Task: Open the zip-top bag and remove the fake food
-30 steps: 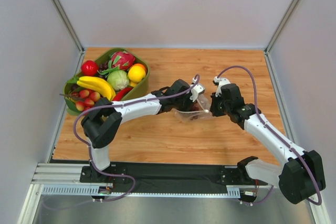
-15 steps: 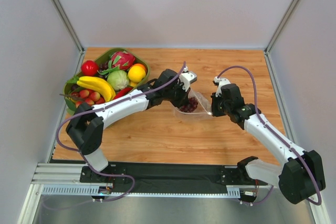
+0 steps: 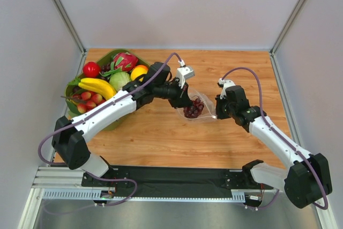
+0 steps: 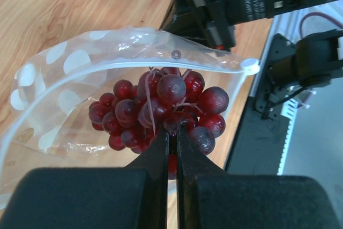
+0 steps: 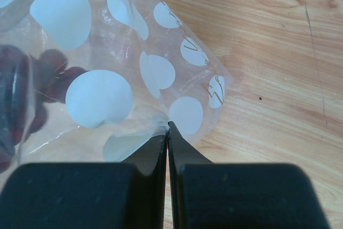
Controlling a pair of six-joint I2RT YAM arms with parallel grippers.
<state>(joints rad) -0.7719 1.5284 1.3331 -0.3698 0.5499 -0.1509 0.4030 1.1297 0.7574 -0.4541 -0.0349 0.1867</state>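
Observation:
The clear dotted zip-top bag (image 3: 203, 108) lies open at mid-table. It also shows in the left wrist view (image 4: 59, 79) and the right wrist view (image 5: 96, 68). My left gripper (image 3: 188, 104) is shut on the dark purple grape bunch (image 3: 193, 108), which sits at the bag's open mouth in the left wrist view (image 4: 161, 108). My right gripper (image 3: 217, 112) is shut on the bag's closed corner and pinches the plastic between its fingertips (image 5: 167, 128). The grapes show dimly through the plastic in the right wrist view (image 5: 32, 89).
An olive-green bin (image 3: 144, 87) at the back left holds a banana (image 3: 98, 87), red fruit (image 3: 91, 69), pink dragon fruit (image 3: 125, 61), green cabbage (image 3: 120, 81), an orange-yellow fruit (image 3: 139, 73) and more. Grey walls stand on three sides.
My left arm has pulled back toward the bin, drawing the grape bunch out to the bag's mouth. The right gripper has held its place on the bag.

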